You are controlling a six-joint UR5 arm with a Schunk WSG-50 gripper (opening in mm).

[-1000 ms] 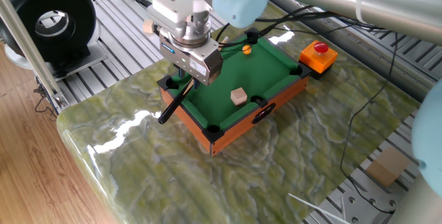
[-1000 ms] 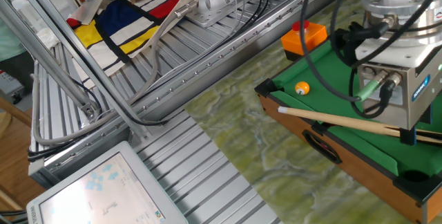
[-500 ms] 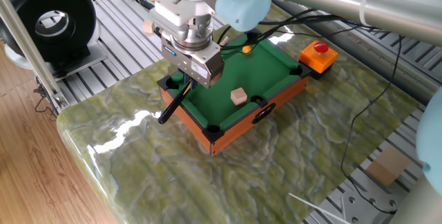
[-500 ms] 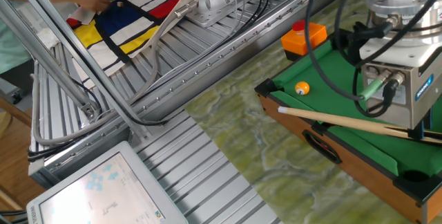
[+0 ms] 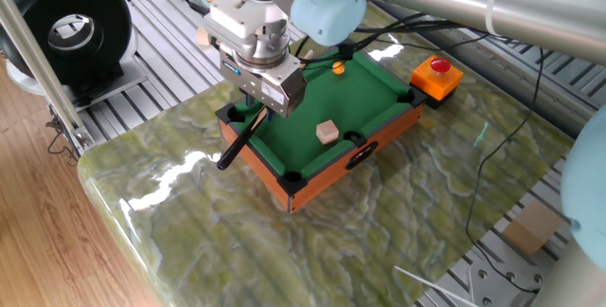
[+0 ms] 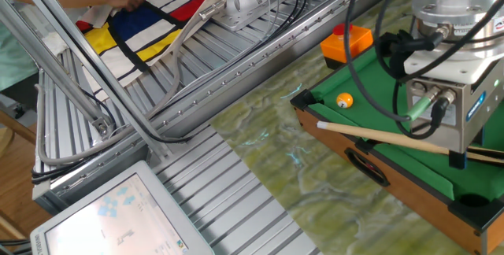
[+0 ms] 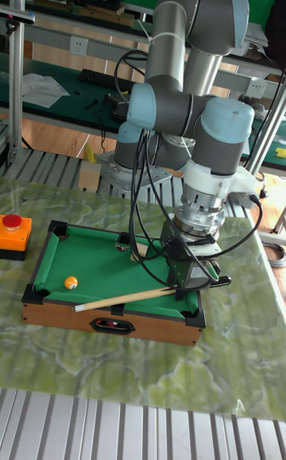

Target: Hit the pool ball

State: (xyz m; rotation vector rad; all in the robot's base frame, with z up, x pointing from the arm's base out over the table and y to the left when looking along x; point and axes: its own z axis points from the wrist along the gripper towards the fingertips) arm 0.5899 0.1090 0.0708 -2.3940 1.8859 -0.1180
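Observation:
The pool ball is a tiny orange-yellow sphere resting on the green felt of a mini pool table. My gripper hangs over the opposite end of the table, shut on a wooden cue stick. The cue lies low along one long rail. Its tip ends a short way from the ball without touching it. The black butt end sticks out past the table's corner. The finger tips show below the wrist body.
A tan wooden cube sits on the felt near a side pocket. A red button on an orange box stands beside the table's far end. Cables hang from the wrist. Ribbed metal rails border the marbled tabletop.
The wrist has shifted very slightly. The cue tip and the ball are where they were.

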